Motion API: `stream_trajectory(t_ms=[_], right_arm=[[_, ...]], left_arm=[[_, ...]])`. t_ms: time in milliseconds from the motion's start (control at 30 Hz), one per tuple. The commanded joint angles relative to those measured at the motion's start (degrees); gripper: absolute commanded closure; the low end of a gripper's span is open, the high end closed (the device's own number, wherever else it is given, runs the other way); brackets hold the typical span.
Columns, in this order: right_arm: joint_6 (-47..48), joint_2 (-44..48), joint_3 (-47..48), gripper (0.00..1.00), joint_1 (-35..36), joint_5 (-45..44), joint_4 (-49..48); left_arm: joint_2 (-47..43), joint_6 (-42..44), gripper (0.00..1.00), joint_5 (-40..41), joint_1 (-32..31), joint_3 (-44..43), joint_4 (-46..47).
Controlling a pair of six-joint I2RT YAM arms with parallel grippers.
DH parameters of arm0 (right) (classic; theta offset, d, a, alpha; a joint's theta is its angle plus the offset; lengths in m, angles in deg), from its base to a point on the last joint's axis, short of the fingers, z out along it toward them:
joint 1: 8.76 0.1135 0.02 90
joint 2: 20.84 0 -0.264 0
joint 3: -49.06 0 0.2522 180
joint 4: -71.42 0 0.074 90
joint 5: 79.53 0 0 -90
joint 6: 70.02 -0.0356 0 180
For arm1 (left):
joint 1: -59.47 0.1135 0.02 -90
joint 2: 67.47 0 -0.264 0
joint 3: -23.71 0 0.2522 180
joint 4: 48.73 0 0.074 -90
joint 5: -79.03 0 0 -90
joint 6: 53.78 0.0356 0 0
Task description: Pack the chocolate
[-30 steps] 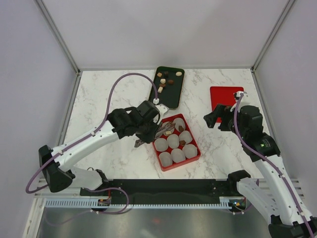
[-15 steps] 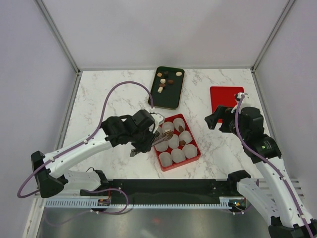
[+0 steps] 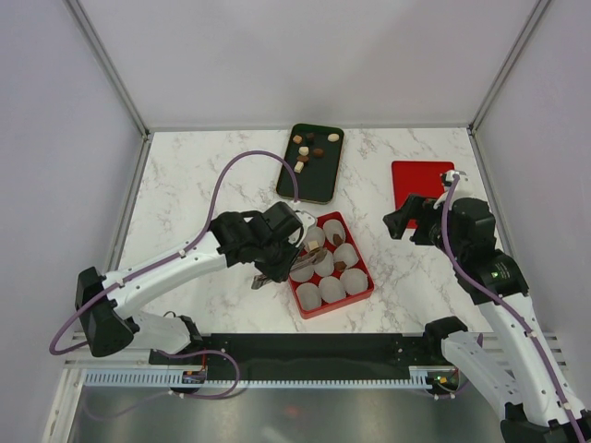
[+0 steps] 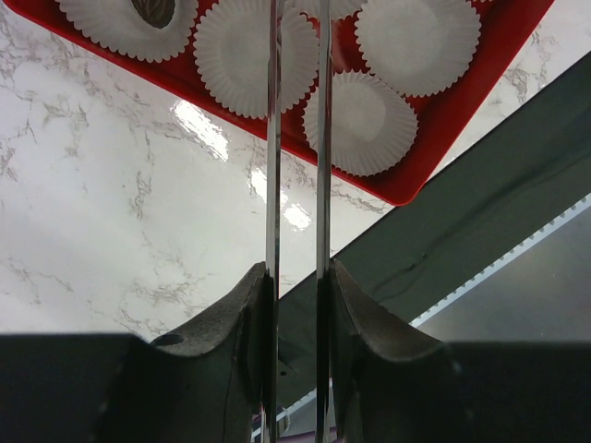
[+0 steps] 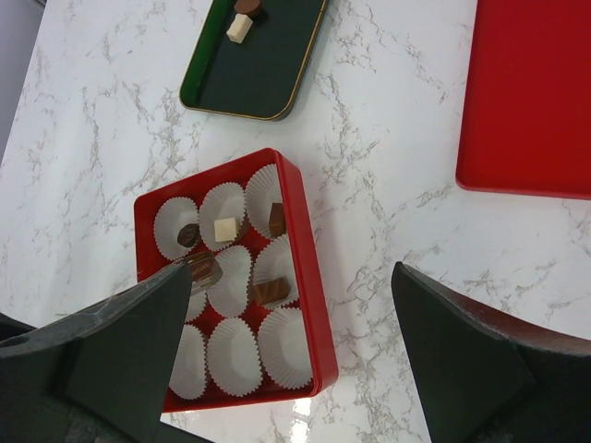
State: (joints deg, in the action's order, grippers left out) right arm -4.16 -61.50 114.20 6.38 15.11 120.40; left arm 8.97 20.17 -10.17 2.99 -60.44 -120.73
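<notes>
My left gripper (image 3: 284, 242) is shut on a pair of metal tongs (image 4: 273, 138), whose blades reach over the left side of the red box (image 3: 363, 293). In the right wrist view, a brown chocolate (image 5: 205, 270) appears pinched at the tongs' tips, above a paper cup. Other chocolate pieces sit in cups: a dark round one (image 5: 187, 234), a white cube (image 5: 225, 229) and two brown ones (image 5: 276, 219) (image 5: 270, 292). Several more lie on the dark tray (image 3: 312, 177). My right gripper (image 3: 399, 218) hangs open to the right of the box, holding nothing.
A flat red lid (image 3: 420, 180) lies at the back right, behind the right gripper. White paper cups (image 4: 369, 125) fill the box in rows. The black rail with the arm bases (image 3: 314, 349) runs along the near edge of the marble table.
My left arm drew back to the left, then swung right again, keeping the tongs over the box's left cups. The right arm has barely moved.
</notes>
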Motion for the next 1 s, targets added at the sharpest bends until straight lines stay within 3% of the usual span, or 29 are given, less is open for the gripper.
stream_trajectory(t_ms=[0,567,733,967], right_arm=[[0.94,-0.20,2.06,0.02,-0.11,-0.95,-0.24],[0.76,0.06,1.54,0.02,-0.19,-1.04,-1.12],[0.76,0.15,1.54,0.02,-0.11,-1.04,-1.21],[0.41,0.06,1.71,0.02,-0.11,-0.43,-1.30]], left_arm=[[0.02,-0.64,0.64,-1.59,-0.46,-2.47,1.72],[1.34,-1.00,0.57,-0.54,-0.46,-4.14,1.90],[1.43,-1.70,0.57,4.20,-0.46,-6.33,1.99],[4.67,-1.35,0.54,15.44,0.58,-16.08,2.25]])
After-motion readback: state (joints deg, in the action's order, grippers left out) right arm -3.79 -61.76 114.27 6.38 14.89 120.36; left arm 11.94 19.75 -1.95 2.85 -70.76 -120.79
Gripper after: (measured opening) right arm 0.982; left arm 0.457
